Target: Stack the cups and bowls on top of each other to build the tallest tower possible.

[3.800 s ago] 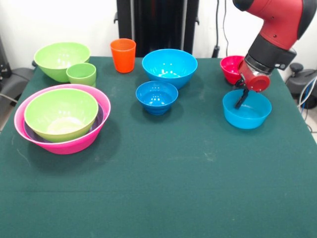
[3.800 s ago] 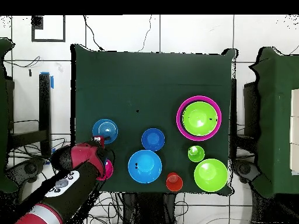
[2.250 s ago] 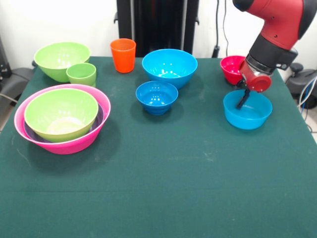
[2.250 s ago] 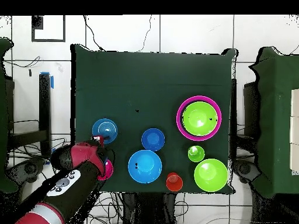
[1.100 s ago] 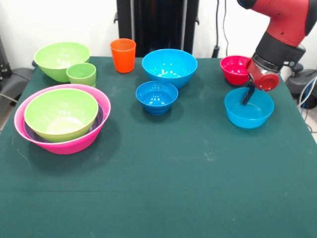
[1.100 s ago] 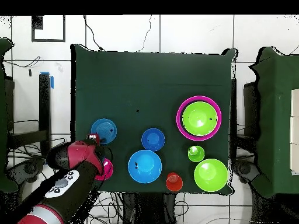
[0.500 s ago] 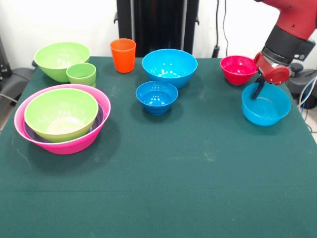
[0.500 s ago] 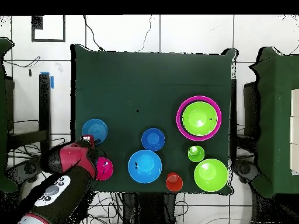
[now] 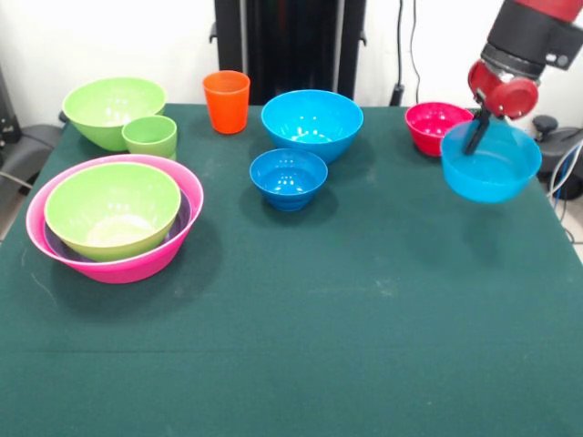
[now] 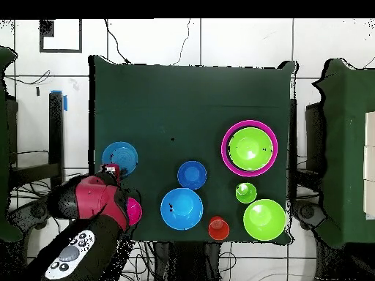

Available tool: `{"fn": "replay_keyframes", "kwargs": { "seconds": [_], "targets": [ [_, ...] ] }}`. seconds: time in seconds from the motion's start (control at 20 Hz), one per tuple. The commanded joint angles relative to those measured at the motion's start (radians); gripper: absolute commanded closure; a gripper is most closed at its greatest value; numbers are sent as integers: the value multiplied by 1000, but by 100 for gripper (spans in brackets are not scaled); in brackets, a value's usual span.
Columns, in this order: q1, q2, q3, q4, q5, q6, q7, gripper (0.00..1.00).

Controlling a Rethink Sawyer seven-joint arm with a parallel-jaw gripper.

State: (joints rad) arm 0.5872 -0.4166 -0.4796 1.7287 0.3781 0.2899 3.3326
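My gripper is shut on the far rim of a mid-sized blue bowl, which hangs above the table at the right; in the overhead view this bowl is at the left edge. A small red bowl stands just behind it. The pink bowl at the left holds a purple bowl and a lime green bowl. Along the back stand another lime green bowl, a light green cup, an orange cup and a large blue bowl. A small blue bowl sits mid-table.
The green table's right edge runs close beside the held bowl. A black stand rises behind the table. The near half of the cloth carries nothing.
The blue bowl has been dragged toward the table's right edge and then lifted off the cloth, with the gripper on its rim. The other bowls and cups have not moved.
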Motion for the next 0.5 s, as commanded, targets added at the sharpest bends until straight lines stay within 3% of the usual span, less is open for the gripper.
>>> {"fn": "replay_keyframes", "kwargs": {
  "seconds": [0.05, 0.5],
  "targets": [
    [-47, -78, 68, 93, -137, 73, -127, 100],
    [-129, -213, 108, 171, -277, 101, -191, 100]
  ]
}}
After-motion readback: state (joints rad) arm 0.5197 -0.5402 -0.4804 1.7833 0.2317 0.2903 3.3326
